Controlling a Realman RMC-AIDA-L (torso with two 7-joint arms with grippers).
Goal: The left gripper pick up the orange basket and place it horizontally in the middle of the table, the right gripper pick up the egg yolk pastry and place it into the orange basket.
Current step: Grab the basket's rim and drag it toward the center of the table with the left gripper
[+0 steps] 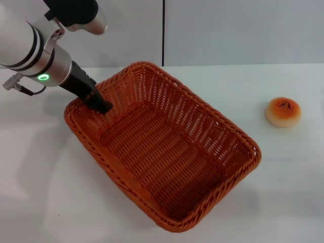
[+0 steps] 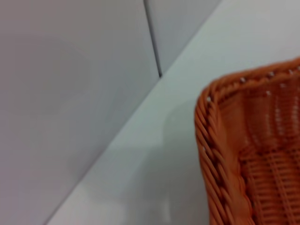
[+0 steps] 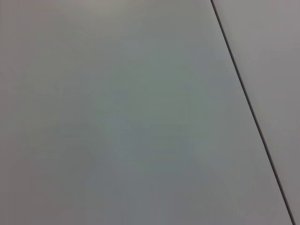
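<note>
Basket: orange basket (image 1: 167,152), nearest the head camera, rests on the table (image 1: 45,202); a big rectangular tray of woven wicker-style strands, with sloping slatted sides, a thick braided rim and a ribbed floor.
Basket direction: long axis runs diagonally, from its far corner on the robot's left down to its near corner on the robot's right; it lies skewed to the table's edges and opens upward.
Basket close up: the left wrist view shows one rounded rim corner (image 2: 211,136) with twisted braid and pale specks, white tabletop beside it.
Left gripper: left gripper (image 1: 105,107), black and slim on a silver-white arm with a lit green ring, reaches down at the basket's far left rim, tips at the inner wall; whether its fingers clamp the rim cannot be told.
Pastry: egg yolk pastry (image 1: 283,112), a small round cream bun with a glazed orange-brown top and dark specks, sits on the table well apart from the basket, off its right side.
Table: white, smooth, matte.
Right gripper: not visible; its wrist view shows only a plain pale surface crossed by a thin dark line.
</note>
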